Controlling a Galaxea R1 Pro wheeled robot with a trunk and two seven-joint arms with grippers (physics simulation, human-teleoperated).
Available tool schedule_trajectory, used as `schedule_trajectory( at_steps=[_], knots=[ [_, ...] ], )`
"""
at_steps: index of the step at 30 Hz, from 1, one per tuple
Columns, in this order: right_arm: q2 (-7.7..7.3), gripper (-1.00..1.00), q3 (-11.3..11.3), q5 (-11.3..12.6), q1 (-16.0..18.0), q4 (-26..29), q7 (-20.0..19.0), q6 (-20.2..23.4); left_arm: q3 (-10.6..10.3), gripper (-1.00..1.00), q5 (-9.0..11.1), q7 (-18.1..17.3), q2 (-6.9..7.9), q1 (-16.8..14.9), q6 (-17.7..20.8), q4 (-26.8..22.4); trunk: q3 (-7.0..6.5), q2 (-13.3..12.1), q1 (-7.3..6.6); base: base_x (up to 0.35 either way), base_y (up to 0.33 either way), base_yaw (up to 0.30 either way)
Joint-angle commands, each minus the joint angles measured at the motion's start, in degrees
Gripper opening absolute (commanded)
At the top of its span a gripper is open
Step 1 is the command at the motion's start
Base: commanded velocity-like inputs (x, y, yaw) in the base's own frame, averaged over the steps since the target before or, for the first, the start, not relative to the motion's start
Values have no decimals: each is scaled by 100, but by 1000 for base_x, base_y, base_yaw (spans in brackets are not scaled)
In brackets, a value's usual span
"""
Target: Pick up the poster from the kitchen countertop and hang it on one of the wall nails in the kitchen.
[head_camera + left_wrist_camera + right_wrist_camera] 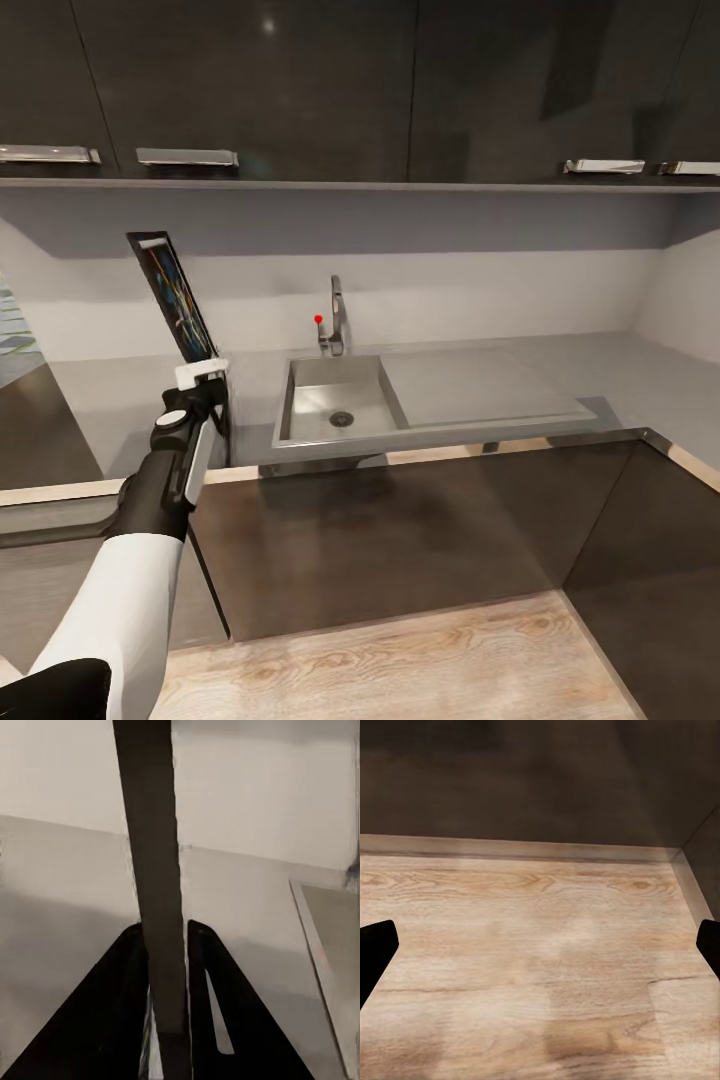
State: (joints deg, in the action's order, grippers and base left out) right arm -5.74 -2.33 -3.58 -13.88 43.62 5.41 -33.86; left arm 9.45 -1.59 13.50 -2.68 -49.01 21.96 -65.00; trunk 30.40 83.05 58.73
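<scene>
1. Pickup is judged done: the poster [178, 296] is clamped at its lower edge by the left gripper [203, 374] and held upright, tilted back toward the upper left of the head view, off the countertop [480, 380].
2. In the left wrist view the poster [156, 870] is seen edge-on as a dark strip, with the gripper's [166, 945] two black fingers [206, 967] closed narrow against both faces.
3. The right gripper [540, 945] is pointed down at the wood floor [540, 967]; its fingertips [375, 945] sit at opposite frame edges, so the jaws are spread wide with nothing between them.
4. Hanging is still left to do. No wall nail can be made out. A small red dot [318, 319] is seen beside the tap [335, 318], centre of the head view; what it is cannot be told.
5. The sink [340, 400] lies at frame centre, right of the held poster.
6. No brand, label or writing can be read; the poster artwork is seen at too steep an angle, only blue-black streaks.
</scene>
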Motion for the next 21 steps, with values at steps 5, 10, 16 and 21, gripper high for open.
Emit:
schedule_trajectory(
  at_steps=[5, 10, 16, 21],
  knots=[
    [-6, 100, -22, -37, -1, 6, 57, 2, 21, -100, -26, -10, -4, -3, 81, -352, 5, 3, 0, 0, 0, 0],
    [-6, 100, -22, -37, -1, 6, 57, 2, 25, -100, -26, -13, -4, -3, 83, -415, 5, 3, 0, 0, 0, 0],
    [-6, 100, -22, -37, -1, 6, 57, 2, 27, -100, -26, -14, -4, -3, 186, -603, 5, 3, 0, 0, 0, 0],
    [-6, 100, -22, -36, -1, 6, 59, 2, 26, -100, -26, -19, -4, -3, 218, -631, 5, 3, 0, -176, 0, 0]
  ],
)
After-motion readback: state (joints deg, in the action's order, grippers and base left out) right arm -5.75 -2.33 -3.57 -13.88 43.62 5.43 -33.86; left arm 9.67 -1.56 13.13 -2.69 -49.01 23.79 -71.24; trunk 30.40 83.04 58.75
